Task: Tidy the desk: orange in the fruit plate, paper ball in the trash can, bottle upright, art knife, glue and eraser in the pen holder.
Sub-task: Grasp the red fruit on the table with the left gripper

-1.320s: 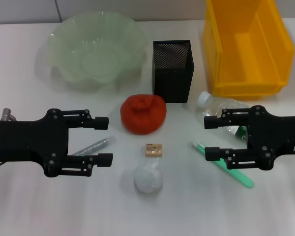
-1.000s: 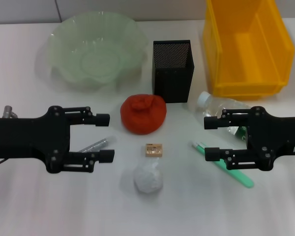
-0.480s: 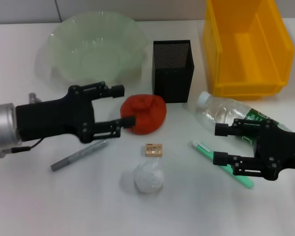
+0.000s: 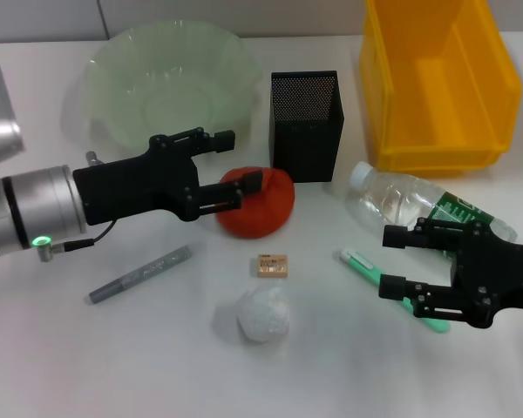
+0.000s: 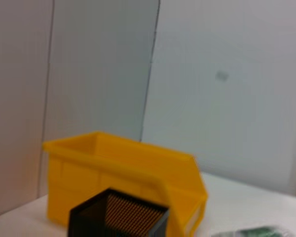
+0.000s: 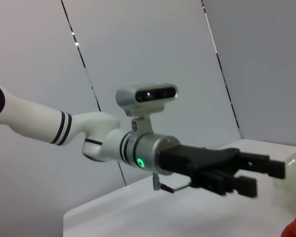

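Note:
My left gripper (image 4: 240, 160) is open, its fingers reaching over the left top of the orange (image 4: 260, 209). The right wrist view shows that same gripper (image 6: 239, 174) from the other side. The pale green fruit plate (image 4: 161, 83) lies behind it. Right of the orange stands the black mesh pen holder (image 4: 307, 126), also in the left wrist view (image 5: 119, 218). The clear bottle (image 4: 401, 202) lies on its side. A tan eraser (image 4: 272, 265), a white paper ball (image 4: 263, 315), a grey art knife (image 4: 139, 273) and green glue (image 4: 362, 261) lie in front. My right gripper (image 4: 390, 261) is open above the glue.
The yellow bin (image 4: 436, 83) serving as trash can stands at the back right, beside the pen holder, and shows in the left wrist view (image 5: 133, 170). The white table runs to a grey wall behind.
My left arm swung forward and right from beside the art knife to the orange. My right gripper drew back toward the near right, uncovering the bottle.

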Controlling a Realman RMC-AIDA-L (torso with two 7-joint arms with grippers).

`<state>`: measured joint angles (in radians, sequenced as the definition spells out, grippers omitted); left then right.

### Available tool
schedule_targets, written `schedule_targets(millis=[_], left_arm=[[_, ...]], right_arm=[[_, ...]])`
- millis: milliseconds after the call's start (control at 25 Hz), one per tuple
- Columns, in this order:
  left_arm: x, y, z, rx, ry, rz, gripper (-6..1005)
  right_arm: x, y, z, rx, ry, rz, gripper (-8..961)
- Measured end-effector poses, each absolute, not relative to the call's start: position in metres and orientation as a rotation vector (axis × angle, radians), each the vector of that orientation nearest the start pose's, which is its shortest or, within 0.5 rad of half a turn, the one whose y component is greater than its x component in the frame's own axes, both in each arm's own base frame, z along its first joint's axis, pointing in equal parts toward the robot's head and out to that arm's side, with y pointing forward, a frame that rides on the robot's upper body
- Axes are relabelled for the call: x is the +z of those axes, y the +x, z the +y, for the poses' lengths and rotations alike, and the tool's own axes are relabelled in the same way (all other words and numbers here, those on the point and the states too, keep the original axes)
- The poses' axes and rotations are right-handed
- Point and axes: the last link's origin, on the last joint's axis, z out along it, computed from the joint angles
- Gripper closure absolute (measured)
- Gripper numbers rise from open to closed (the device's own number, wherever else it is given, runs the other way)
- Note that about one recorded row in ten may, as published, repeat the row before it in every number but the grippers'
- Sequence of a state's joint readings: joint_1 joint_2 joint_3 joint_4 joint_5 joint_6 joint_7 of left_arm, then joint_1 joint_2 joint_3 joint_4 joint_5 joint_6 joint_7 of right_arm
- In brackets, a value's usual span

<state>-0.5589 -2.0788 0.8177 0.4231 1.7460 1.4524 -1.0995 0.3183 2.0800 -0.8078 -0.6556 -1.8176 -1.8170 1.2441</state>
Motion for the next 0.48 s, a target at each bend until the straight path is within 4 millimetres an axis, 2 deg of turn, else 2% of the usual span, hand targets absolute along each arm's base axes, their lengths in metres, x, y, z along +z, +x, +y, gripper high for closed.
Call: schedule_targets(millis=[280,480], left_arm=[[-0.057,-0.268,0.332,-0.727,-2.602,-0.481,244],[-0.062,-0.274,0.333,-0.695,-2.567,-0.503,245]], right_arm=[[-0.002,0.278,0.251,1.004,-2.786,0.577,276],[-0.003,0.278,0.251,1.009,-2.787,0.582,277]])
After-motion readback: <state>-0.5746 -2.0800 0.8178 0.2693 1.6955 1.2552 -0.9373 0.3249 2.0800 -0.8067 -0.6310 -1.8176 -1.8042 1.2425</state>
